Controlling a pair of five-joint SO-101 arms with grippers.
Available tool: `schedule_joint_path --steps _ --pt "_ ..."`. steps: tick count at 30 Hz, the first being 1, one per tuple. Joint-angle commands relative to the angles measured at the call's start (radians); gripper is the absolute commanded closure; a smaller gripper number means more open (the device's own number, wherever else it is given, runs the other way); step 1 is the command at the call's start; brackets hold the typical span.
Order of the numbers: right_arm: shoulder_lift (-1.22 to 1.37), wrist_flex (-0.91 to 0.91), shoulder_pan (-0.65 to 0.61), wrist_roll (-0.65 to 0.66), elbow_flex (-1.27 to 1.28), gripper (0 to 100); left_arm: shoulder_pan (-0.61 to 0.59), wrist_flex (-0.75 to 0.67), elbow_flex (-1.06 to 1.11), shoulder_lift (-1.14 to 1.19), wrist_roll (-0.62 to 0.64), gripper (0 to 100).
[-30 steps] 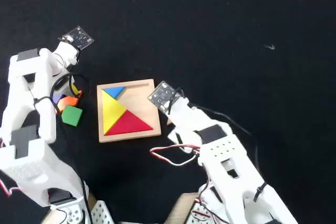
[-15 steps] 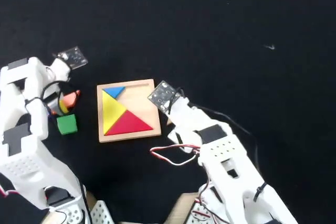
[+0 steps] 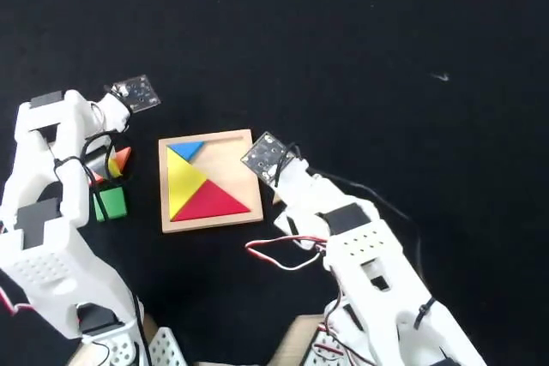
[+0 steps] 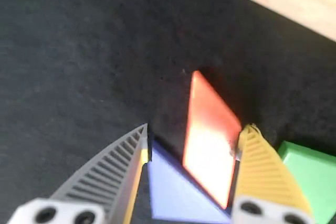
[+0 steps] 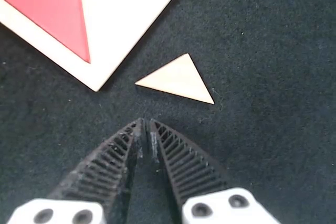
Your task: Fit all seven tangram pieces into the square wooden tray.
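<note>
No text, label, number or sign can be read; the dark board on the left arm's wrist point(image 3: 139, 93) and the dark board on the right arm's wrist point(image 3: 265, 157) bear only specks too small to make out

Left gripper point(image 4: 198, 127) swung out and back, green piece point(image 3: 110, 203) slid toward robot
</note>
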Motion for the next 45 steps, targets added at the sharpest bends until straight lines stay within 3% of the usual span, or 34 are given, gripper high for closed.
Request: schedule_joint_path --steps 1,6,10,22,29,35,41,45 --pt "-0.027 -0.017 0.011 -0.005 -0.007 98.7 0.002 0.025 -0.074 0.051 -0.071 73" --pt "-0.025 -0.017 0.009 -0.005 -0.007 98.7 -0.045 0.258 -0.245 0.092 -0.138 73" --pt "-0.025 -0.020 0.009 -0.005 -0.007 98.7 -0.058 0.359 -0.351 0.157 -0.173 73" --pt "-0.025 -0.020 0.009 -0.005 -0.005 98.7 0.025 0.388 -0.432 0.278 -0.069 74" --pt "-0.027 -0.017 0.009 -0.005 -0.005 98.7 0.054 0.393 -0.433 0.278 -0.072 95" --pt "-0.027 -0.017 0.009 -0.005 -0.005 98.7 0.044 0.411 -0.450 0.270 -0.063 96" --pt "-0.030 -0.017 0.009 -0.005 -0.005 98.7 0.125 0.778 -0.616 0.157 -0.060 96" --pt "-0.030 -0.018 0.012 -0.005 -0.005 98.7 0.183 0.778 -0.588 0.041 0.120 96"
